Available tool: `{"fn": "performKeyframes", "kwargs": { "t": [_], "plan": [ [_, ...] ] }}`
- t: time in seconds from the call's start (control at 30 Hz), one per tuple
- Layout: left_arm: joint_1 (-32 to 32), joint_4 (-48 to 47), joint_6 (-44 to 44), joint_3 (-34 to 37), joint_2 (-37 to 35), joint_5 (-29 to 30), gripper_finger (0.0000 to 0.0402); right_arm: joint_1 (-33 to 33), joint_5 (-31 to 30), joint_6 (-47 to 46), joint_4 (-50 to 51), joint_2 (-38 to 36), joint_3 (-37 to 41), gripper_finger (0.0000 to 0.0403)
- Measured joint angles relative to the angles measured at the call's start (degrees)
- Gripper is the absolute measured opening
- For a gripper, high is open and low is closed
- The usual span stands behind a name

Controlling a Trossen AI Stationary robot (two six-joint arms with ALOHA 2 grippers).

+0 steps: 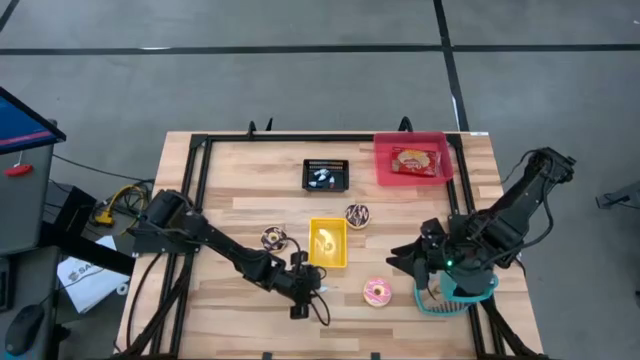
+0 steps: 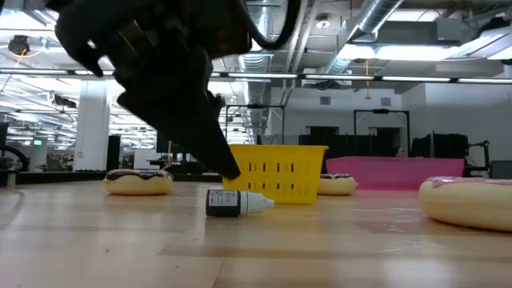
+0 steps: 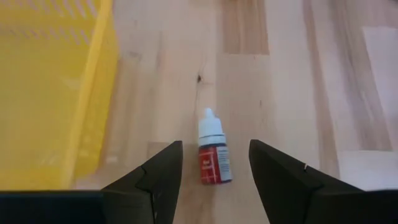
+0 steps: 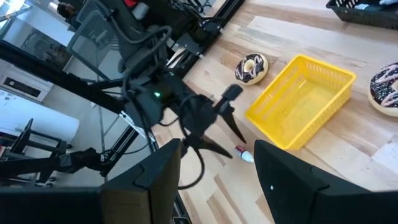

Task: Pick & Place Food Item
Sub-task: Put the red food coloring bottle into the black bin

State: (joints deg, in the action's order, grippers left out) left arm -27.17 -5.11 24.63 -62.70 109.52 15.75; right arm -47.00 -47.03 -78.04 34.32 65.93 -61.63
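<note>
A small dropper bottle [image 3: 213, 152] with a white cap and a red label lies on its side on the wooden table, just in front of the yellow basket [image 1: 328, 243]. My left gripper [image 3: 214, 144] slants down over it, open. Its two fingers stand one on each side of the bottle's body, apart from it. In the low view one dark fingertip [image 2: 228, 171] hangs just above the bottle [image 2: 238, 202]. My right gripper [image 1: 410, 262] waits open at the near right, off the table top, with nothing between its fingers [image 4: 155, 171].
Chocolate donuts lie left [image 1: 273, 238] and far right [image 1: 358, 214] of the yellow basket, and a pink donut [image 1: 378, 292] lies near the front. At the back stand a black basket [image 1: 327, 175] and a pink tray [image 1: 440, 170] holding a packet.
</note>
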Motion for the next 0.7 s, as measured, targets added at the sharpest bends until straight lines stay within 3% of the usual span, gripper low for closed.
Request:
{"fn": "performKeyframes", "kwargs": {
  "t": [0.7],
  "plan": [
    [2.6,1.7,-0.1,-0.1,3.6,-6.0,0.0182,-2.1,-2.6,-1.5,0.0,0.0,0.0,0.0196]
  ]
}}
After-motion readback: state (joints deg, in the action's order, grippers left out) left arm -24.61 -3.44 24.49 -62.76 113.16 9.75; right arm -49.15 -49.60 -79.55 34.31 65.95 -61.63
